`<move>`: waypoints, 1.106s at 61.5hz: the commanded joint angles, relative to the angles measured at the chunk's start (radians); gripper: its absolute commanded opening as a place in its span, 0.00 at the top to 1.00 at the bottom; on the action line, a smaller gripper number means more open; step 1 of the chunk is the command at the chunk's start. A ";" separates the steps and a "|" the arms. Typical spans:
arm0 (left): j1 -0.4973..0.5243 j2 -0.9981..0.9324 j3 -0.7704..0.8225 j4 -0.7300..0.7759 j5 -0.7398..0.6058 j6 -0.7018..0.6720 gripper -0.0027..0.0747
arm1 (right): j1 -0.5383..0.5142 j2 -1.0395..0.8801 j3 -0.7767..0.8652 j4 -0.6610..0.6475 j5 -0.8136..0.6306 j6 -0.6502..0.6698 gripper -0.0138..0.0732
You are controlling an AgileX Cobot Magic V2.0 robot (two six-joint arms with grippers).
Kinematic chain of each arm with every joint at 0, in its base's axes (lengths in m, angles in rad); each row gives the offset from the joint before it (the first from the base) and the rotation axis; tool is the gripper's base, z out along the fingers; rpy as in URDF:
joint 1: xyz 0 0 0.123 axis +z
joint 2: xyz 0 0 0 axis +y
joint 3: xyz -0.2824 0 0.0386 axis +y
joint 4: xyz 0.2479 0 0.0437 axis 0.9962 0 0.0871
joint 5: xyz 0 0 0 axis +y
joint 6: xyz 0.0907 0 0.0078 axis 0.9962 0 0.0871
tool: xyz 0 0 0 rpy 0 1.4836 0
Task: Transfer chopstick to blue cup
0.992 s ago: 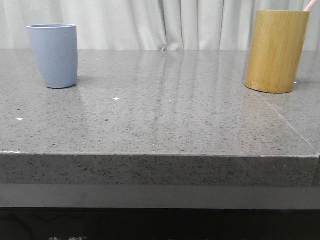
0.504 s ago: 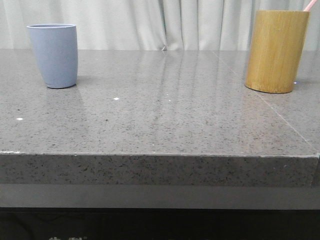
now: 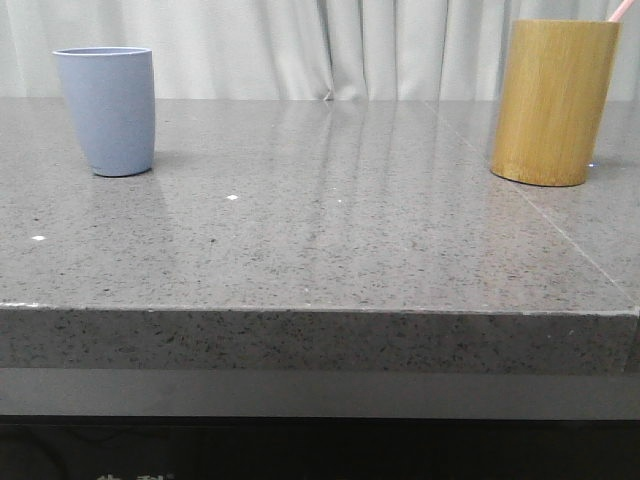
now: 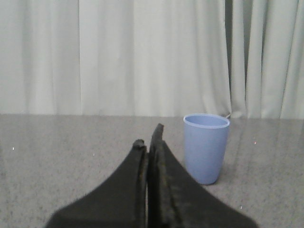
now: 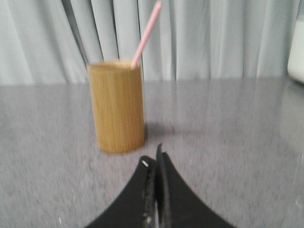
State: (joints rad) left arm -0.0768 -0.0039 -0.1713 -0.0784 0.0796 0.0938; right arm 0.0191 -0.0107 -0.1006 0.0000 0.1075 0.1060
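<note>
No text can be read for certain. On the dark panel below the counter (image 3: 320, 340), at the lower edge of the front view, the tops of a few pale characters (image 3: 133, 476) peek in, cut off by the frame and too partial to make out. The blue cup (image 3: 106, 110), the bamboo holder (image 3: 551, 100) and the chopstick (image 5: 145, 34) carry no label, brand or number.

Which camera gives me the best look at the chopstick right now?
The right wrist view: the chopstick rises at a slant out of the bamboo holder, a long stretch in sight. The front view catches just its pink tip at the frame's upper right corner, above the holder.
</note>
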 commanded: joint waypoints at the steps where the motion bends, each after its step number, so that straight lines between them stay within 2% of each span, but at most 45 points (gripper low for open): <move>1: 0.000 0.002 -0.138 -0.010 0.018 -0.006 0.99 | -0.007 0.002 -0.130 -0.035 -0.019 0.002 0.92; 12: 0.000 0.125 -0.362 -0.010 0.215 -0.006 0.99 | -0.007 0.105 -0.334 -0.103 0.115 0.002 0.92; 26: 0.000 0.361 -0.617 -0.010 0.435 -0.006 0.99 | -0.007 0.299 -0.564 -0.105 0.317 0.002 0.92; 33: 0.000 0.436 -0.651 -0.010 0.443 -0.006 0.99 | -0.007 0.379 -0.605 -0.105 0.387 0.002 0.92; 46: 0.000 0.501 -0.651 -0.010 0.448 -0.006 0.99 | -0.007 0.466 -0.599 -0.099 0.398 0.002 0.92; 68: 0.000 0.539 -0.651 -0.010 0.459 -0.006 0.99 | -0.007 0.506 -0.599 -0.095 0.550 0.002 0.91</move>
State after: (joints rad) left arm -0.0768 0.5227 -0.7883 -0.0784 0.6136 0.0938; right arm 0.0191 0.4830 -0.6700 -0.0861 0.6966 0.1060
